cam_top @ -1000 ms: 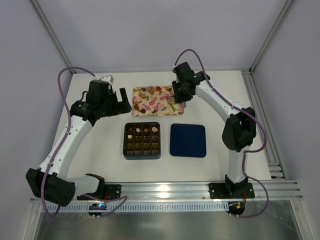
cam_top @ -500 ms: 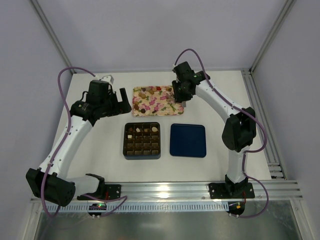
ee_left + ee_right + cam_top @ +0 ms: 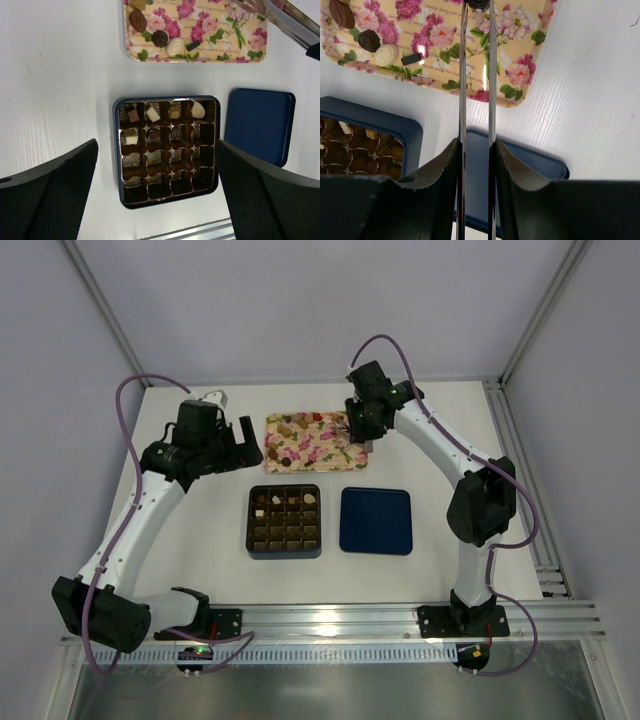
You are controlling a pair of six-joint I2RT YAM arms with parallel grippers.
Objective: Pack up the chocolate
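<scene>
Steel tongs [image 3: 463,75] sit pinched in right jaws; left jaws gape wide.

Chocolate [image 3: 160,38] — some on floral tray [image 3: 215,46] — some in box [image 3: 116,150].

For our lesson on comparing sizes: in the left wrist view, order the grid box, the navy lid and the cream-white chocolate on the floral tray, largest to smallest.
1. grid box
2. navy lid
3. cream-white chocolate, clearly smallest

One sixteen-cell box [image 3: 116,150] holds seven chocolates [image 3: 152,114]. At least five more lie on the single far tray [image 3: 220,30]. One lid [image 3: 257,125] sits to its right, and there is one pair of tongs [image 3: 463,75].
</scene>
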